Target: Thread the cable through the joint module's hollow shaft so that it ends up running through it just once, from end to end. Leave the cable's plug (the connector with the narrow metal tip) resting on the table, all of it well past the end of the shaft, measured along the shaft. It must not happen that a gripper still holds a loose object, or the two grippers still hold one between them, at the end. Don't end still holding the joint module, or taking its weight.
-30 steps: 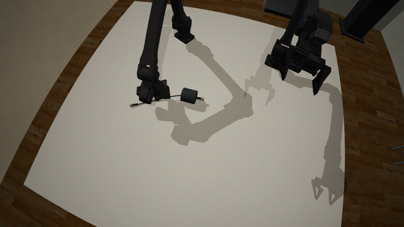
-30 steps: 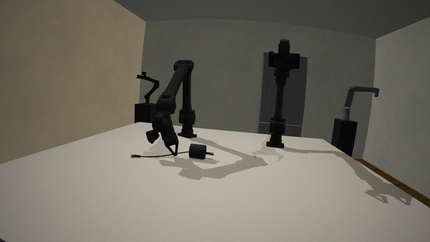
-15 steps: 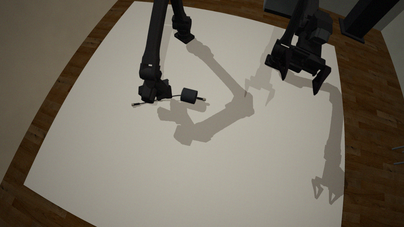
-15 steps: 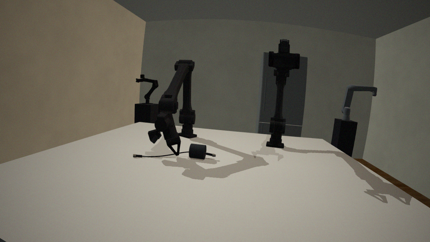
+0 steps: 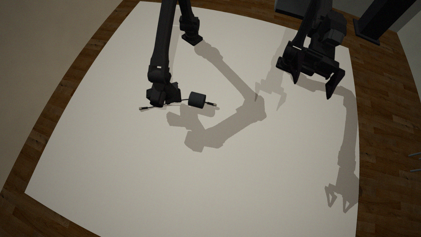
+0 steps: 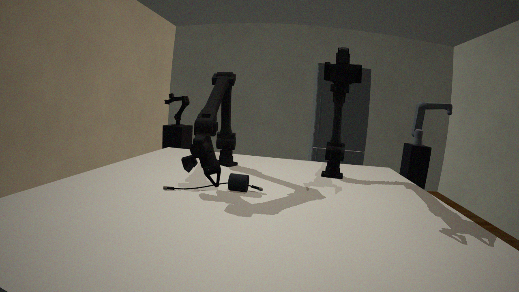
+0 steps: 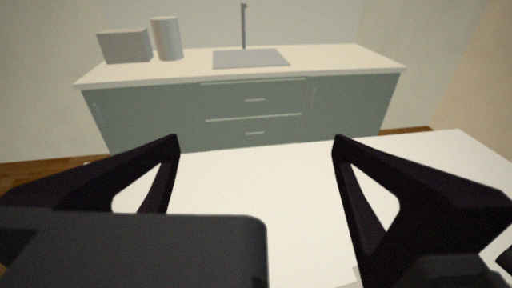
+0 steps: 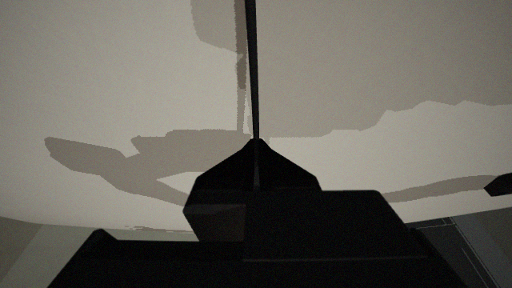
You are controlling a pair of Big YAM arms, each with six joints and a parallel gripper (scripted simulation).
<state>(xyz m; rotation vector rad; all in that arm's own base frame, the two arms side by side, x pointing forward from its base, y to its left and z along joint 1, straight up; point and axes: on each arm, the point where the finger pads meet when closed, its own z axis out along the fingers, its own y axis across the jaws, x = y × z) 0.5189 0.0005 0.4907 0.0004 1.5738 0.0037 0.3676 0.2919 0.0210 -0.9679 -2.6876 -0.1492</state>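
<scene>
White table (image 5: 176, 182) (image 6: 217, 246) (image 7: 256, 180) (image 8: 100, 80) beneath, the right fingers (image 6: 217, 184) clamp the cable (image 5: 185, 99) (image 6: 188, 187) (image 8: 253, 80) near the joint module (image 5: 196, 99) (image 6: 238, 182); the left fingers (image 5: 333, 84) stand apart.

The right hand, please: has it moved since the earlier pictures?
Yes. In the exterior view, the right hand has shifted slightly toward the module, which has stayed where it was.
</scene>
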